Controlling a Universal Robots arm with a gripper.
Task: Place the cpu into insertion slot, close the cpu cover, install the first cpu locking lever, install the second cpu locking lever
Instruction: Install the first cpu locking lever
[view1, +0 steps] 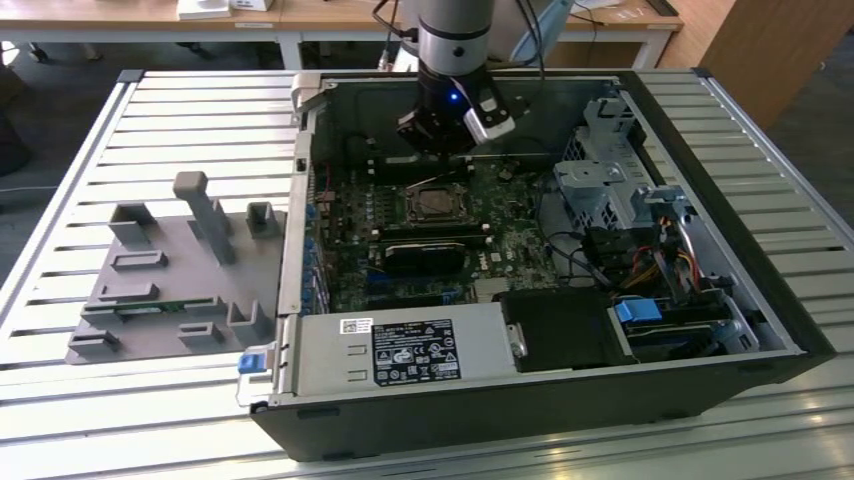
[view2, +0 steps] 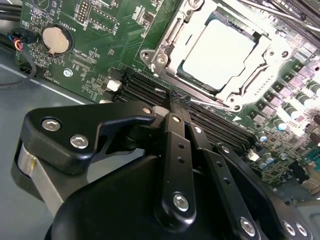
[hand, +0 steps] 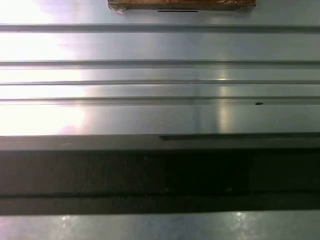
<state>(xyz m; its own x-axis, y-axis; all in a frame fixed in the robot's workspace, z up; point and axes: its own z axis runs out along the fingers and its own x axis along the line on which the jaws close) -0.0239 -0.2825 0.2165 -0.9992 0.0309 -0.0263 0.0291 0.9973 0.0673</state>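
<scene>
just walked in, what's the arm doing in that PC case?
The arm's gripper is inside the open case, fingers shut, tips down on a thin locking lever beside the socket. The cpu sits in the socket with the cpu cover closed over it. The lever does not look latched yet.

From my station the cpu (view2: 218, 52) shows a smooth, silvery metal top that glares under the light, framed by the cpu cover (view2: 167, 42) in bright bare metal. The gripper (view2: 179, 100) looks like glossy black plastic or coated metal with shiny steel screws, over a matt green motherboard (view2: 95, 45). I see the table (view1: 174, 110) as ribbed brushed aluminium, and the grey fixture (view1: 167, 290) as matt plastic.
</scene>
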